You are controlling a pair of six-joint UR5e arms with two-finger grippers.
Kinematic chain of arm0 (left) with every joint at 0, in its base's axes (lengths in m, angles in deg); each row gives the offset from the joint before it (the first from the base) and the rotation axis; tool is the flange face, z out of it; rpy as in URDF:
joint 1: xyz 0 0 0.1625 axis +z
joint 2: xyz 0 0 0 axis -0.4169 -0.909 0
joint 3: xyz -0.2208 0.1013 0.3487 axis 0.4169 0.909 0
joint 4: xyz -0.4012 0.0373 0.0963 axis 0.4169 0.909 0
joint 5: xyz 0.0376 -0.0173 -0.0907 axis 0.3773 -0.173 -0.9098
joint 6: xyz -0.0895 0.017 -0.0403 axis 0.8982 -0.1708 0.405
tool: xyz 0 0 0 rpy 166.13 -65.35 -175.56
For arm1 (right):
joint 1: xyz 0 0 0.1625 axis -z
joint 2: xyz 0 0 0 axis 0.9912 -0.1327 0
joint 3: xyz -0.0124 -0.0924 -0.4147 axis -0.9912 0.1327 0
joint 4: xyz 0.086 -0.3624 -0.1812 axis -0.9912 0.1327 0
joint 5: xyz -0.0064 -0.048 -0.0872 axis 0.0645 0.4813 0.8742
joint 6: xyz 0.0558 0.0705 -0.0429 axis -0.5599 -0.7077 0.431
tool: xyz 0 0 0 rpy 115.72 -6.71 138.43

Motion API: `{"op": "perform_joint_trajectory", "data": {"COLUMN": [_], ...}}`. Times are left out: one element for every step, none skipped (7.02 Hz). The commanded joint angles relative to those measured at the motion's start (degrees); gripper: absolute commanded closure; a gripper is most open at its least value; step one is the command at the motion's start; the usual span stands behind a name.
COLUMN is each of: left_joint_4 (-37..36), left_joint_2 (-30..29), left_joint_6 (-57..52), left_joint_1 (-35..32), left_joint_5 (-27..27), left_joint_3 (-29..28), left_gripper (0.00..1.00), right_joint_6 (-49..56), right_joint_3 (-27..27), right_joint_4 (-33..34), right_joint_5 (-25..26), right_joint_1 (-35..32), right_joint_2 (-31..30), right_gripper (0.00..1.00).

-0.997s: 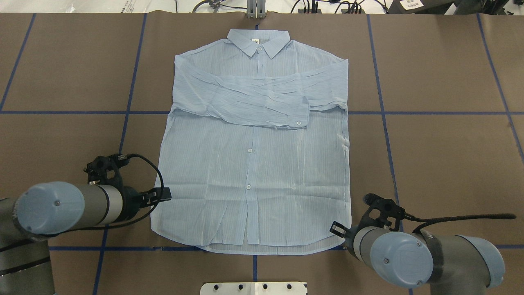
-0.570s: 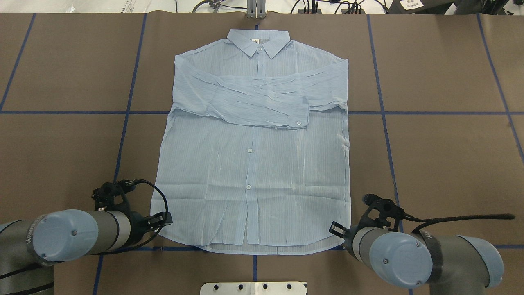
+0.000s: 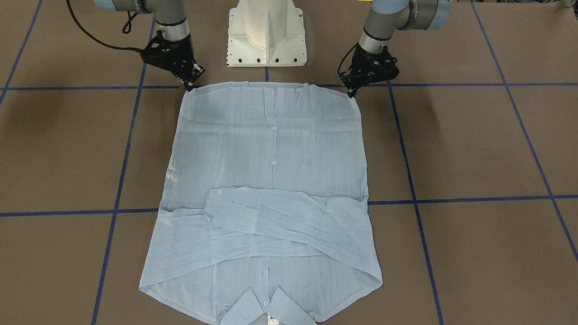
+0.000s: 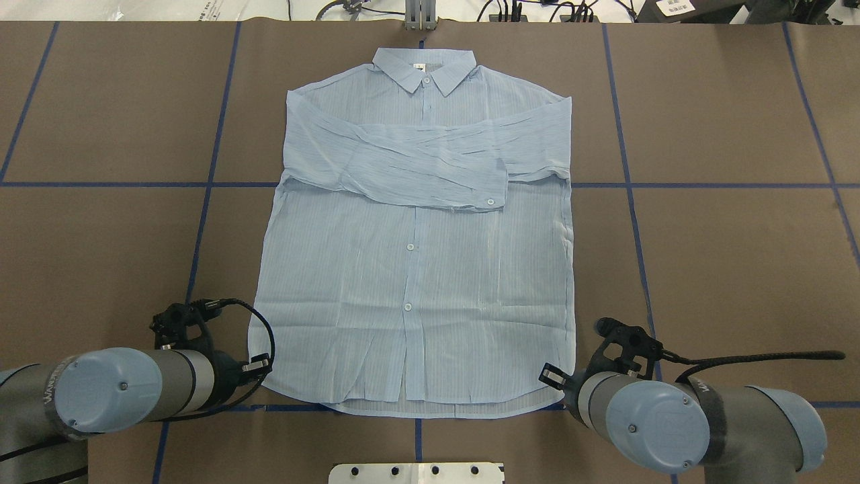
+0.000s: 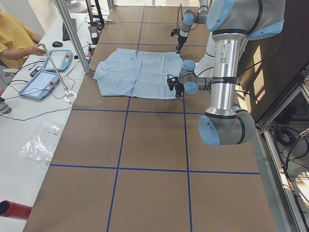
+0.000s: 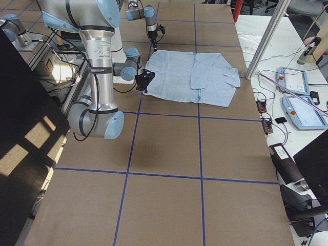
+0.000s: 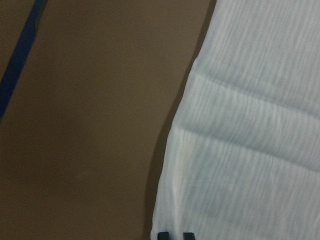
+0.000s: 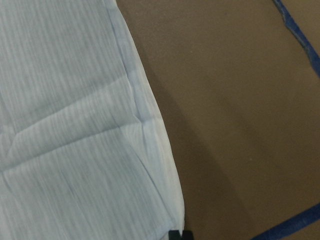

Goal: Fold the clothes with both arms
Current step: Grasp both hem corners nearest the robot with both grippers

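The pale-blue striped shirt (image 4: 416,269) lies flat, front up, collar far from me, both sleeves folded across the chest; it also shows in the front view (image 3: 271,180). My left gripper (image 4: 261,366) is down at the hem's left corner (image 3: 351,93). In the left wrist view its tips (image 7: 174,235) stand a narrow gap apart over the shirt's edge (image 7: 240,150). My right gripper (image 4: 551,376) is at the hem's right corner (image 3: 189,85). In the right wrist view its tips (image 8: 179,235) are pressed together on the corner of the cloth (image 8: 75,125).
The brown table cover (image 4: 725,269) carries blue tape lines. The white pedestal base (image 3: 267,34) stands just behind the hem. A metal post (image 4: 420,17) is at the far edge beyond the collar. An operator and tablets (image 5: 48,67) are at a side bench.
My left arm has swung back toward me along the shirt's left side, down to the hem corner. The right arm and the shirt have stayed still.
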Motion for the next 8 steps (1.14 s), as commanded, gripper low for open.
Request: {"op": "perform_joint_trajectory", "data": {"left_joint_4": [-2.96,-3.32,-3.33,-4.20,-4.47,-4.64,-4.64,-5.86], "left_joint_2": [-0.11,-0.11,-0.72,-0.64,-0.55,-0.46,-0.29,-0.11], "left_joint_6": [0.09,0.61,4.19,5.53,7.45,11.04,15.86,16.52], "left_joint_1": [-0.04,0.04,0.05,0.05,0.13,0.13,1.35,1.28], "left_joint_5": [-0.67,-1.98,-4.34,-4.63,-4.80,-4.89,-6.72,-8.65], "left_joint_3": [1.91,2.97,3.59,5.60,6.92,8.59,9.91,12.36], "left_gripper": [1.00,1.00,1.00,1.00,1.00,1.00,1.00,1.00], "right_joint_6": [0.00,0.09,0.09,0.09,0.00,0.00,-0.08,-0.17], "right_joint_3": [-0.38,-1.17,-2.39,-5.63,-8.09,-9.08,-9.87,-11.44], "right_joint_4": [0.00,0.17,0.18,0.18,0.18,0.18,0.35,0.35], "right_joint_5": [-0.08,-0.08,-0.08,-0.08,-0.08,-0.08,-0.08,0.01], "right_joint_1": [-0.18,-0.36,-0.27,-0.27,-0.10,0.60,1.30,2.18], "right_joint_2": [-0.37,-0.72,-2.03,-5.00,-7.12,-7.92,-8.63,-10.20], "right_gripper": [1.00,1.00,1.00,1.00,1.00,1.00,1.00,1.00]}}
